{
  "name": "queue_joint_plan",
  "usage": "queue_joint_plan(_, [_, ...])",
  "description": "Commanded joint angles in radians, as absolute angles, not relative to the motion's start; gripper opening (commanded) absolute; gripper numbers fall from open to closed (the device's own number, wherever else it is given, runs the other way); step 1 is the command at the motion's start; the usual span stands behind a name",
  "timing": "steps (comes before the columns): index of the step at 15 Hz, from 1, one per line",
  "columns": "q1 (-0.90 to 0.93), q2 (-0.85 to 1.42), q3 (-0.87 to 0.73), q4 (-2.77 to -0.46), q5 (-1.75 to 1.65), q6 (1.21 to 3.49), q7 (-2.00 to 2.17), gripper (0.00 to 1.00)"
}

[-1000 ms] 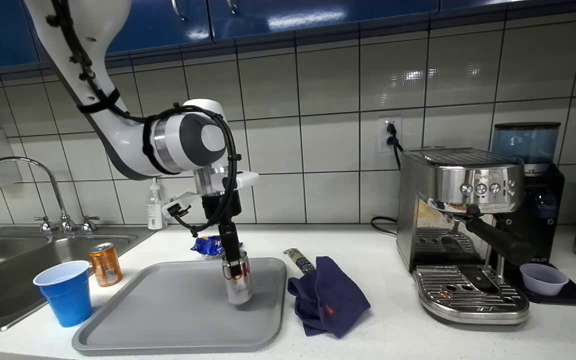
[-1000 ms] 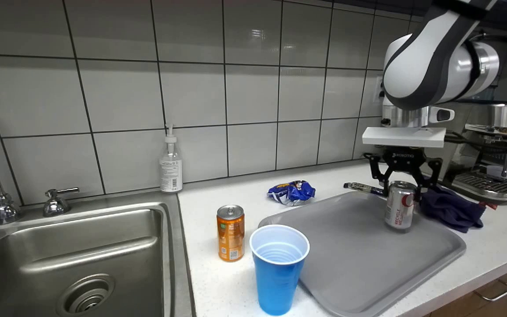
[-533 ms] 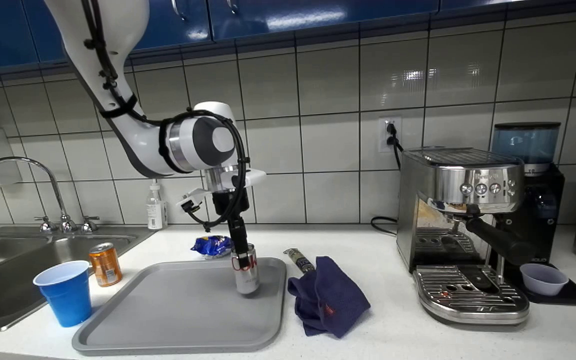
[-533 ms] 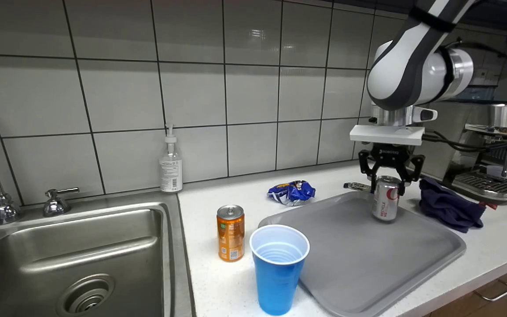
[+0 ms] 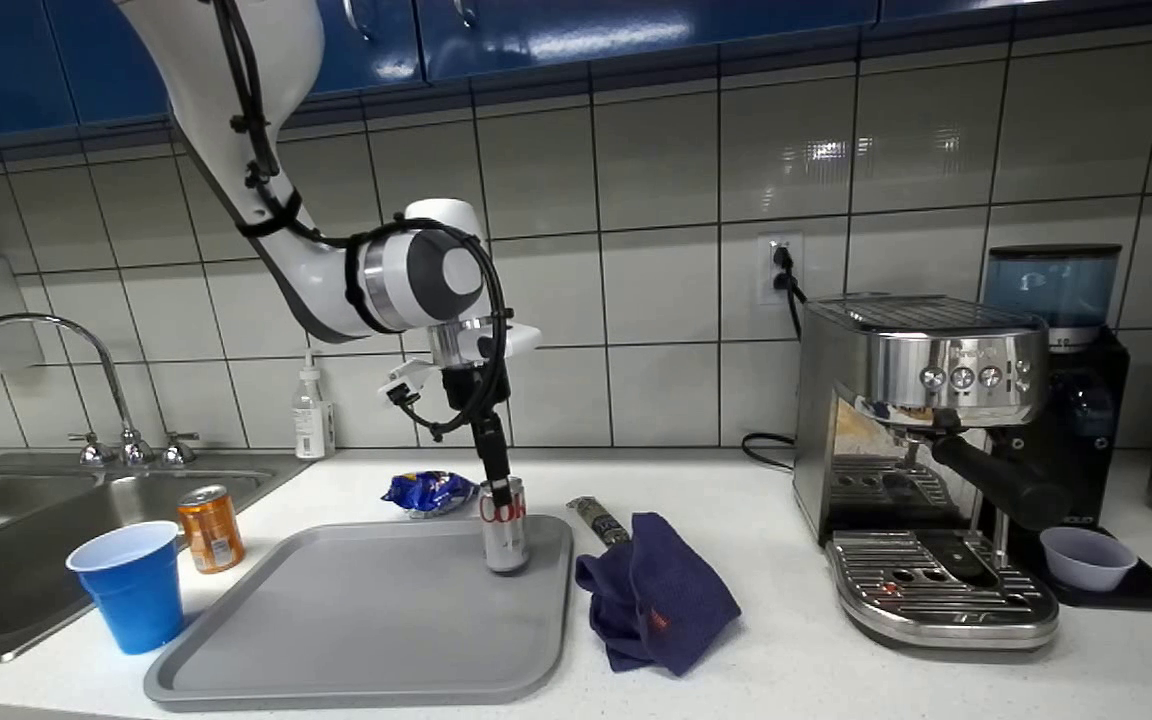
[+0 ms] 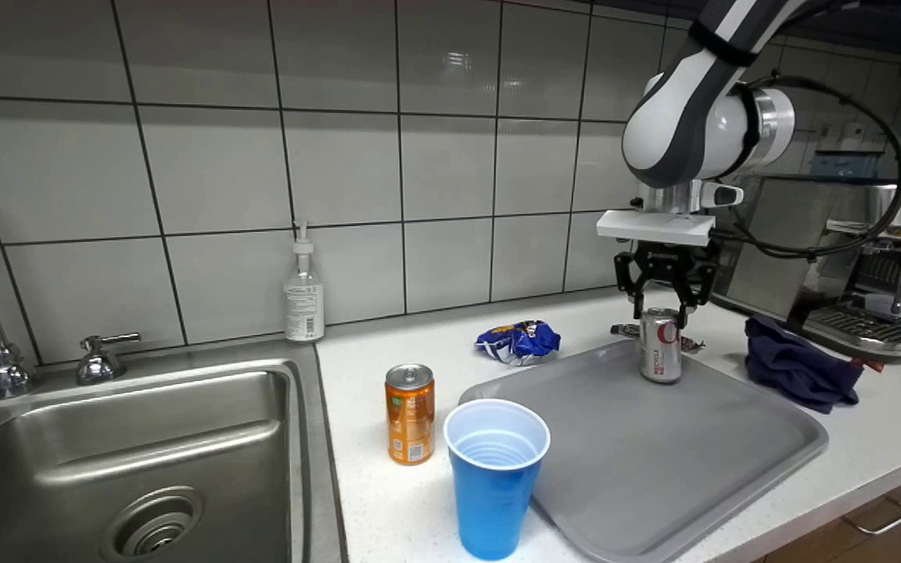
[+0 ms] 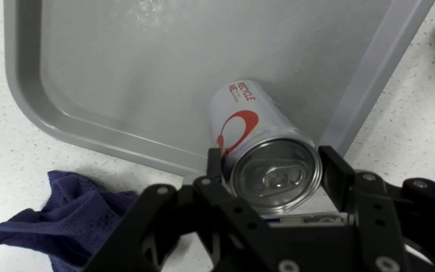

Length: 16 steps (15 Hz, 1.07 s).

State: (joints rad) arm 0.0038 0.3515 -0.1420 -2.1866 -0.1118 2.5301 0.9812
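A silver can with red lettering (image 5: 506, 548) stands between the black fingers of my gripper (image 6: 660, 317), near its top. In the wrist view the can's lid faces the camera, and my gripper (image 7: 269, 158) has a finger on either side of it, shut on the can. Under it is the grey tray (image 5: 356, 620), at the corner by the purple cloth (image 7: 77, 215). Whether the can's base touches the tray I cannot tell. The dark bar wrapper (image 6: 624, 330) lies behind the can, partly hidden by it in an exterior view.
A blue crumpled packet (image 5: 428, 493) lies behind the tray. Left of the tray stand a blue cup (image 6: 495, 477) and an orange can (image 6: 410, 414), by the sink (image 6: 161, 438). A soap bottle (image 6: 304, 293) stands at the wall; an espresso machine (image 5: 921, 450) is further right.
My gripper and the silver can have moved together toward the back of the tray, nearer the wall. The other objects on the counter have stayed in place.
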Motion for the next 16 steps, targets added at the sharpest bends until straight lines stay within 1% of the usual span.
queue_joint_plan(1, [0.021,0.383,-0.151,-2.108,-0.089,2.475,0.978,0.41])
queue_joint_plan(6, [0.028,0.401,-0.154,-2.087,-0.092,2.46,0.98,0.41])
queue_joint_plan(13, [0.033,0.392,-0.154,-2.114,-0.099,2.418,0.972,0.41])
queue_joint_plan(14, [0.034,0.392,-0.155,-2.114,-0.1,2.409,0.973,0.91])
queue_joint_plan(15, [0.033,0.391,-0.155,-2.115,-0.1,2.402,0.973,0.92])
queue_joint_plan(16, [0.033,0.39,-0.155,-2.115,-0.1,2.396,0.974,0.97])
